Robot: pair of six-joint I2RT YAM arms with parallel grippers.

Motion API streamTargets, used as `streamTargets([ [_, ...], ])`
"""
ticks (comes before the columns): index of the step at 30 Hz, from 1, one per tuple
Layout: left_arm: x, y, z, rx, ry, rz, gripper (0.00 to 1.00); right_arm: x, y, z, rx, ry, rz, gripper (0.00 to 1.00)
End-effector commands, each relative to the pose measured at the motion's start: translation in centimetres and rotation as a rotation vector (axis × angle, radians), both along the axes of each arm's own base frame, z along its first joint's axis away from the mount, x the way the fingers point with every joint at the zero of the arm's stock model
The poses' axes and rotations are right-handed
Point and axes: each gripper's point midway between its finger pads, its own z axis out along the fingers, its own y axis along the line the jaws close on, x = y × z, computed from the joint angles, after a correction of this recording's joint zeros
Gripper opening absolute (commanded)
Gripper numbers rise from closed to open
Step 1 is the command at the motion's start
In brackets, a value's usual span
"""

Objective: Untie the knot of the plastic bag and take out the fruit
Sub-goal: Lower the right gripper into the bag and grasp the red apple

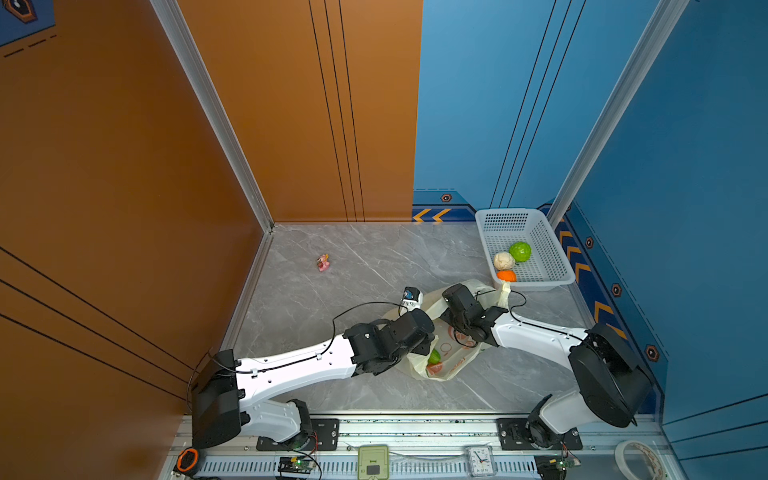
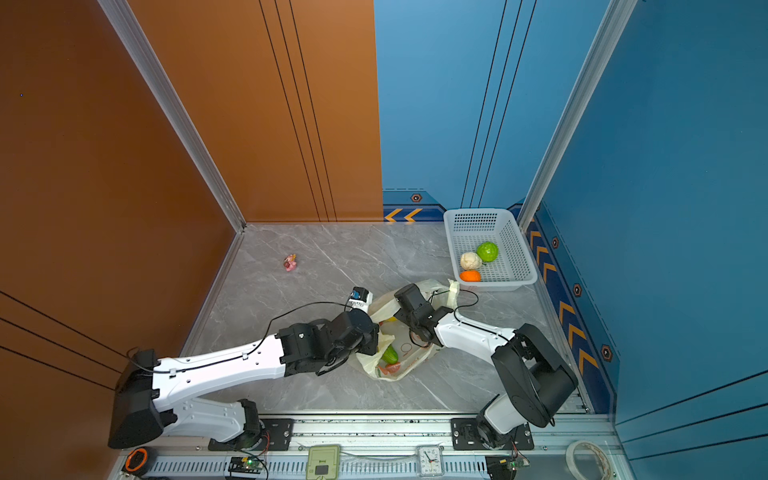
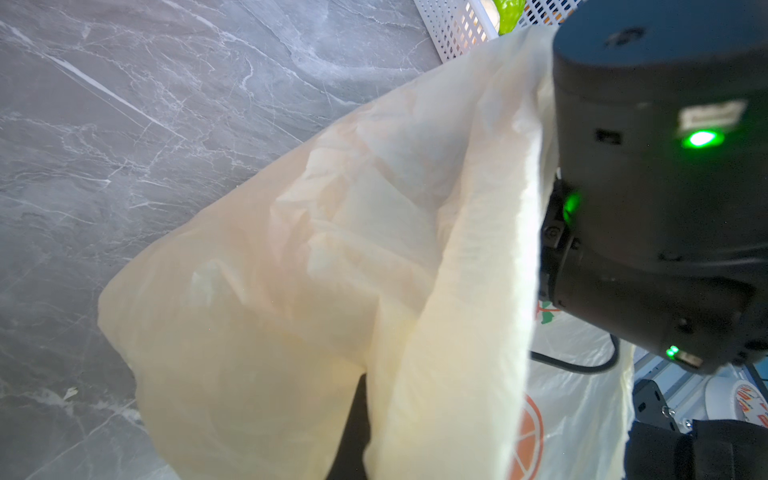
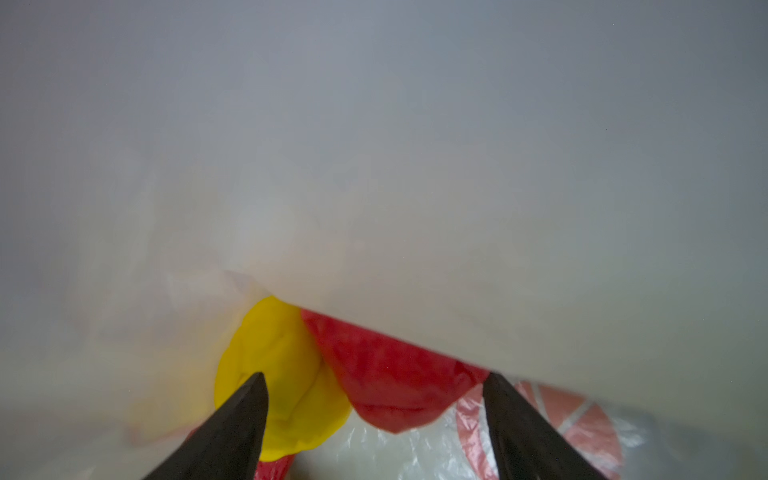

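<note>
**Sam:** Where is the fruit from your right gripper [image 4: 376, 374]?

**Me:** Right in front of it. I have that gripper inside the plastic bag [image 1: 453, 361], and its two fingers stand wide apart with nothing between them. The red fruit [image 4: 365, 361] lies straight ahead, in the gap. It lies sideways, reaching from near one finger to near the other. The yellow fruit [image 4: 274, 353] touches the red one and sits partly behind one finger.

**Sam:** And your left gripper [image 1: 417, 347]?

**Me:** It is shut on the bag's thin side. In the left wrist view the plastic pulls up tight toward it. I think it is holding the mouth open, so it is busy. The right arm is nearer to the fruit.

**Sam:** Is the knot undone?

**Me:** I see no knot, and the mouth is open. Three fruit lie in the white basket [image 1: 552, 257]. A green fruit [image 1: 434, 356] is in the bag too, near the left gripper. I would push forward a bit, then close on the red one.
</note>
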Motion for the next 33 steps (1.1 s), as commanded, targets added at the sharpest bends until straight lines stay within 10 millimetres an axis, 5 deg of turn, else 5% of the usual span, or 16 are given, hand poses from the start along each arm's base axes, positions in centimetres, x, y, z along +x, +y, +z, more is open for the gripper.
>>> streamTargets([
  [1, -0.5, 0.1, 0.2, 0.000, 0.002, -0.025, 0.00, 0.0, -1.4, -0.1, -0.091, 0.006, -0.029, 0.82],
  [19, -0.7, -0.5, 0.5, -0.002, 0.004, -0.042, 0.00, 2.7, -1.0, -2.6, -0.067, -0.026, -0.022, 0.79],
  [33, -0.4, -0.7, 0.1, 0.010, -0.002, -0.041, 0.00, 1.5, -0.9, -1.3, -0.028, -0.035, 0.032, 0.54],
])
